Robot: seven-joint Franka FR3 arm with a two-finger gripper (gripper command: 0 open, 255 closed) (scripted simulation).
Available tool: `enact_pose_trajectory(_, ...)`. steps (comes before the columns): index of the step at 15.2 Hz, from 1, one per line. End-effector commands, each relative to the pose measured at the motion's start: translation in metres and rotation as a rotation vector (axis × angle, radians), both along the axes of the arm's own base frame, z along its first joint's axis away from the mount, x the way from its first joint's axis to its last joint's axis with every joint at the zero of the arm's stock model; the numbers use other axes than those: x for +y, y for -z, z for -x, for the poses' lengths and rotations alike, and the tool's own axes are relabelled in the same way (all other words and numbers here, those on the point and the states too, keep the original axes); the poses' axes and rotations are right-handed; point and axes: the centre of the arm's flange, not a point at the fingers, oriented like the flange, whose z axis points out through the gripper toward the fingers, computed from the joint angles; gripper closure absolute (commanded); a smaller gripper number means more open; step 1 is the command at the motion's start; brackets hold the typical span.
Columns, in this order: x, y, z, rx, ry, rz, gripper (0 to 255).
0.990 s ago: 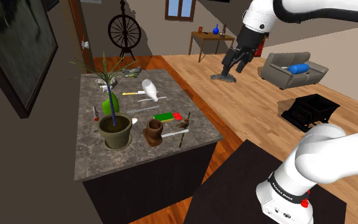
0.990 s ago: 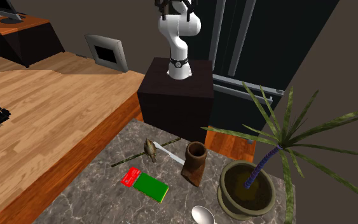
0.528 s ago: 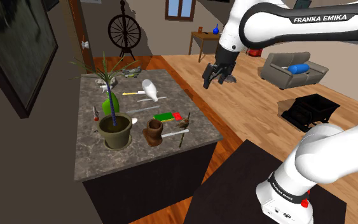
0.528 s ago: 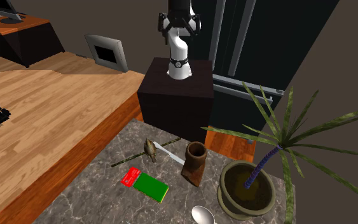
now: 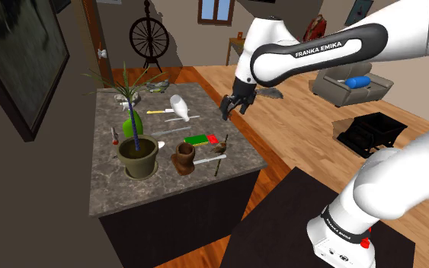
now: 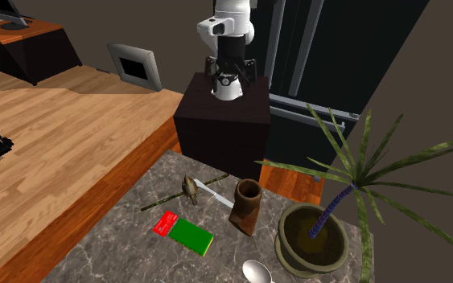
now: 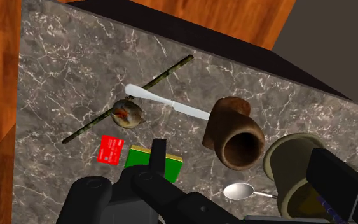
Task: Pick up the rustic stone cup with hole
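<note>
hovering gripper point(image 5: 233, 104): in the air, well apart from the cup and looking down towards it; its two black fingers are spread, with nothing between them.
cup point(image 7: 234, 133): brown and rough-looking, upright on the grey marbled tabletop point(image 7: 56, 76) with its mouth open upward and its foot a little flared.
neighbours: the plant pot point(image 7: 292, 165) is just beside the cup on one side. the white knife point(image 7: 165, 102) points at its other side, touching or not i cannot tell.
hole: the open mouth, dark and round at the top.
handling, as a guess: stiff and fairly heavy. the surface looks coarse enough to resist slipping, but the cup is likely to chip if tipped or dropped.
where to hold: probably across the narrower body below the rim, or else one finger inside the mouth and one outside the wall.
hazards: the pot and its long leaves crowd one side, so a descent from above on the sides clear of pot and knife looks safest.
</note>
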Motion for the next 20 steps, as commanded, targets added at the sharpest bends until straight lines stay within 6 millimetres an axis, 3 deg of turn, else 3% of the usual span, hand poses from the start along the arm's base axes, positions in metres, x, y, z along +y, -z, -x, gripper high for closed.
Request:
enact_pose_trajectory(1, 0.004, 0.019, -0.017, 0.001, 0.001, 0.0, 0)
enact_pose_trajectory(20, 0.046, 0.216, -0.17, 0.021, 0.016, 0.005, 0)
